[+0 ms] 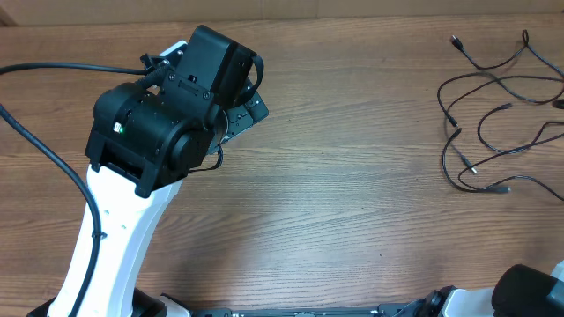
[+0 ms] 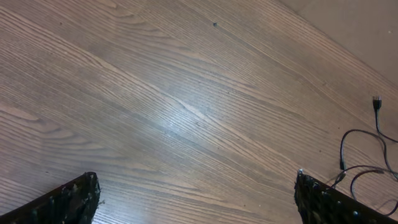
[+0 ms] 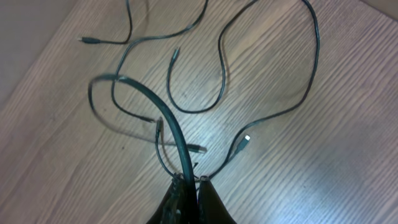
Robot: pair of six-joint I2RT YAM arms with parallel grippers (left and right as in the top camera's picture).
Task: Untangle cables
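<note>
The cables [image 1: 502, 106] are thin black cords with small plug ends, lying in loose overlapping loops at the table's far right. They also show at the right edge of the left wrist view [image 2: 357, 152]. My right gripper [image 3: 191, 179] is shut on one cable [image 3: 183, 149], which arcs up and to the left from the jaws above the other strands [image 3: 273, 115]. This gripper is out of the overhead view. My left gripper [image 2: 196, 199] is open over bare wood at the table's upper left, far from the cables, with nothing between its fingers.
The left arm's black housing and white link [image 1: 167, 114] cover the table's upper left. A thick black robot cable [image 1: 53, 158] runs along the left side. The right arm's base [image 1: 529, 291] shows at the bottom right corner. The wooden table [image 1: 352, 194] ends just beyond the cables.
</note>
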